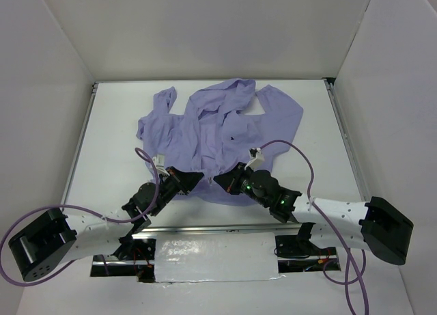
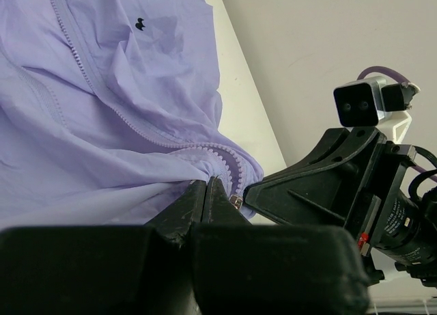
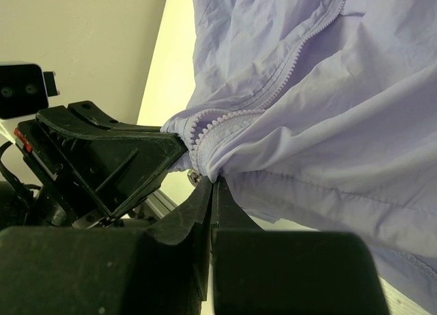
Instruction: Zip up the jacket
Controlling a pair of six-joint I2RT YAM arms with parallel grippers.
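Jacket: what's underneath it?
Only white table shows around the jacket; anything beneath the fabric is covered. The left claw and right claw pinch its near hem by the zipper.

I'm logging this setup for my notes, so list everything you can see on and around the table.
jacket: one, lavender, crumpled on the table's middle.
zipper: one, lavender, down the jacket front.
chest mark: one, dark, beside the zipper.
table: one, white, under the jacket.
cables: two, purple, one per arm.
left fingers: one pair, black, shut on the jacket's near hem.
right fingers: one pair, black, shut on the same hem.
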